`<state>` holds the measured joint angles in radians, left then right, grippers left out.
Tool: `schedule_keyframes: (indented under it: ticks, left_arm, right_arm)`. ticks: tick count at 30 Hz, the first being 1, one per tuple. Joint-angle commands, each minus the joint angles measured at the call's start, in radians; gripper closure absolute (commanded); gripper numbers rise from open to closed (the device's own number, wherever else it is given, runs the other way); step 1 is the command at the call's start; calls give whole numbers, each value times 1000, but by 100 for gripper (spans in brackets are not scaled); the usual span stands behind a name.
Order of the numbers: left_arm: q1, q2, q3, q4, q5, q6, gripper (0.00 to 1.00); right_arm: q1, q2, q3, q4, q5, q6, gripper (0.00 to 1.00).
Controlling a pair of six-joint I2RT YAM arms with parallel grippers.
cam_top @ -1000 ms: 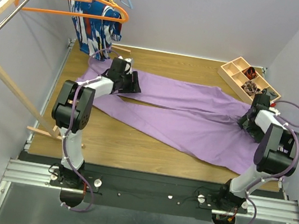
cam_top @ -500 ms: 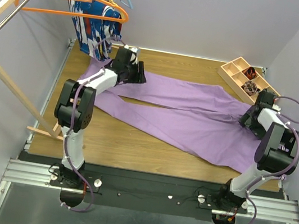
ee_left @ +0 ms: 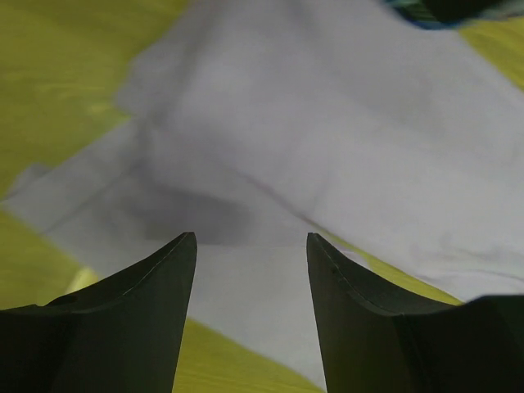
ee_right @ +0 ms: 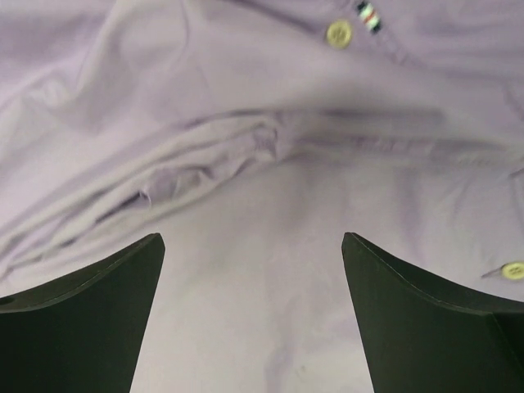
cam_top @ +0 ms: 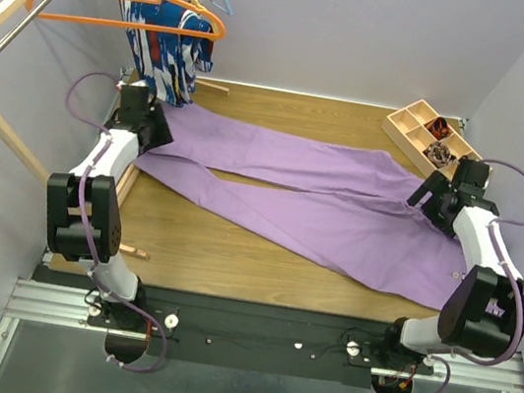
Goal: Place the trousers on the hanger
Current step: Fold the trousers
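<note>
The trousers point(cam_top: 311, 199) are lying spread out flat across the table point(cam_top: 262, 261), waist end on the right and both legs running off toward the far left corner. The hanger point(cam_top: 132, 11) is hanging up on the wooden rack point(cam_top: 18, 3) at the far left, well apart from the trousers, with a blue, white and red patterned garment point(cam_top: 164, 56) dangling just behind it.

The left gripper point(ee_left: 251, 239) is sitting over the leg ends on the left side, fingers spread with nothing between them, only lilac cloth and a bit of table showing underneath. The tips aren't actually touching the fabric, though the wrist view is pretty blurry.

The right gripper point(ee_right: 254, 239) is hovering over the waist end on the right, fingers spread really wide and not pinching anything. Its wrist camera is angled down at bunched folds and a small pale button point(ee_right: 338, 33). A wooden compartment tray point(cam_top: 438, 137) is sitting at the far right corner.
</note>
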<state>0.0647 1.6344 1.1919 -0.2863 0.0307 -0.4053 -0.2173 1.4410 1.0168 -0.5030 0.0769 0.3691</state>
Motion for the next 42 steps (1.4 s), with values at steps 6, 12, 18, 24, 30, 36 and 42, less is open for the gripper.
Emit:
schedule_keyframes:
  ticks: [6,12,18,24,30,36,42]
  left_arm:
    - [109,-7,26,-100,-187,13,36]
    - [113,53,14,-67,-157,6,37]
    - [113,67,-9,-5,-100,-16,40]
    - [113,102,-11,21,-69,-26,44]
    - [113,104,-29,56,-6,-38,57]
    - [113,110,-17,104,86,-64,100]
    - [144,107,61,131,133,-84,100]
  right_arm:
    - [1,-39,-75,-29,-71,-4,2]
    - [1,-24,-55,-28,-115,16,2]
    - [1,-40,-53,-29,-114,16,2]
    - [1,-62,-76,-32,-135,45,2]
    - [1,-94,-113,-42,-117,71,2]
    - [-1,-145,-152,-158,-36,190,1]
    - [-43,-296,-170,-357,119,309,0]
